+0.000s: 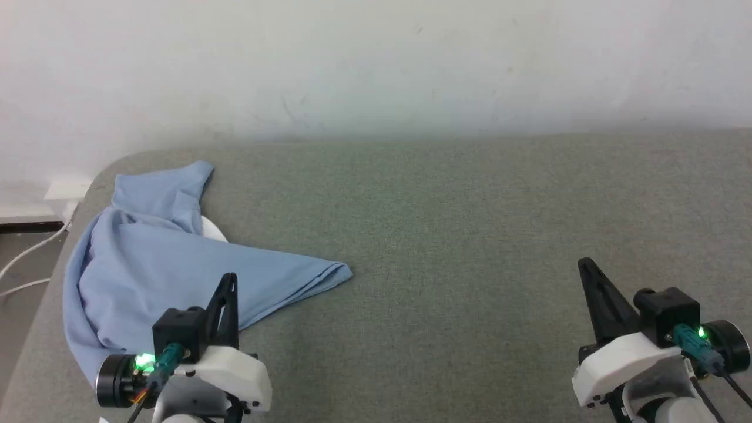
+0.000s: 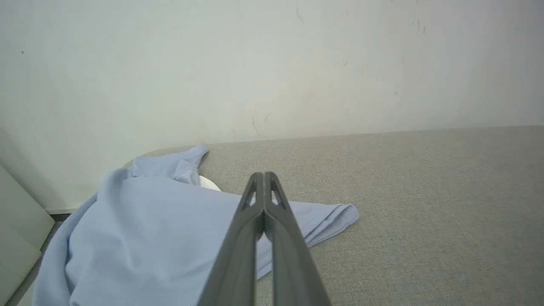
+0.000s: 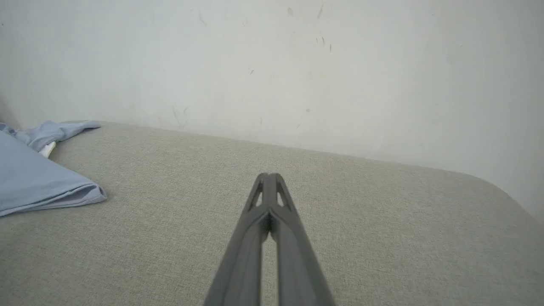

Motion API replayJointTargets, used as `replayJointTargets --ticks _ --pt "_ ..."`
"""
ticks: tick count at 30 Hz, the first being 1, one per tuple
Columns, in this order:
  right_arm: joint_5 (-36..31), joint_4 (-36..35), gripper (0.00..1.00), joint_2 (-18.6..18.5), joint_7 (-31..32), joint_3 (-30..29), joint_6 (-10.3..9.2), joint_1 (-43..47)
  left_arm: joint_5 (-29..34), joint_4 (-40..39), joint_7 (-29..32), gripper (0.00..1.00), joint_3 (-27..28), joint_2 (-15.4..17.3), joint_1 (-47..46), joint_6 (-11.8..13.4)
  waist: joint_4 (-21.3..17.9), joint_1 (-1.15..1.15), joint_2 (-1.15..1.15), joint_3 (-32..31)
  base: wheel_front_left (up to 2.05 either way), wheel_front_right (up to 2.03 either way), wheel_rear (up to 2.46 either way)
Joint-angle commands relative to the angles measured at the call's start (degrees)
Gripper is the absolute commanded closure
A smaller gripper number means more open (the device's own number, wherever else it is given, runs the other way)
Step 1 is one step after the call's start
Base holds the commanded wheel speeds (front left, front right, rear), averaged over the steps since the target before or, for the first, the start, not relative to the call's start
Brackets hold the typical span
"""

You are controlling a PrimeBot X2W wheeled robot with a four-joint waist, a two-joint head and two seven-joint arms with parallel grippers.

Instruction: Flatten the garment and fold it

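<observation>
garment (image 1: 158,264): light blue shirt, crumpled and unfolded, at the far left corner of the surface. its left part lies just inside the rounded left edge. one long tapered fold runs toward the middle and ends in a doubled hem.
white object (image 1: 215,230): a small sliver of white shows from under the upper fold, lying on the surface.
left gripper (image 1: 230,279): lower left in the head view. the two dark fingers are pressed together tip to tip with nothing between them. the tips overlap the near edge of the garment in the head and left wrist views; cannot tell if they touch the cloth.
right gripper (image 1: 584,265): lower right in the head view. fingers closed tight and empty, over bare cloth, well apart from the garment.
surface (image 1: 470,235): grey-green woven covering with rounded corners, flat, bare to the right of the garment.
wall (image 1: 376,64): pale, lightly scuffed, just behind the surface.
cables (image 1: 26,255): white, on the floor beside the left edge.
</observation>
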Motion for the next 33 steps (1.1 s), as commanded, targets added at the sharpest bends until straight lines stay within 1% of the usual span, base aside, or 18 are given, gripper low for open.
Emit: replayJointTargets --ticks 1,10,11,23,33 --pt "-0.42 0.07 1.00 0.19 0.03 0.01 -0.12 -0.85 0.37 -0.25 0.01 1.00 0.21 -0.13 -0.76 0.36 0.00 0.00 0.00 0.00 0.00 0.00 0.00" --pt "-0.42 0.07 1.00 0.19 0.03 0.01 -0.12 -0.85 0.37 -0.25 0.01 1.00 0.21 -0.13 -0.76 0.36 0.00 0.00 0.00 0.00 0.00 0.00 0.00" --pt "0.01 0.00 0.00 0.00 0.00 0.01 0.00 0.01 0.00 0.01 -0.01 0.00 -0.01 0.00 0.01 -0.01 0.00 0.00 0.00 0.00 0.00 0.00 0.00" --pt "1.38 0.05 0.00 0.01 -1.38 -0.45 -0.01 0.29 -1.48 0.09 -1.40 0.00 -0.55 0.00 -0.31 -0.01 0.57 0.00 0.00 -0.01 0.00 0.00 0.00" --pt "2.19 -0.56 0.00 0.02 -2.58 -0.82 -0.02 0.83 -3.14 -0.24 -2.59 0.00 -0.27 -0.01 -0.51 0.17 3.83 0.00 0.00 -0.38 0.00 0.00 0.00"
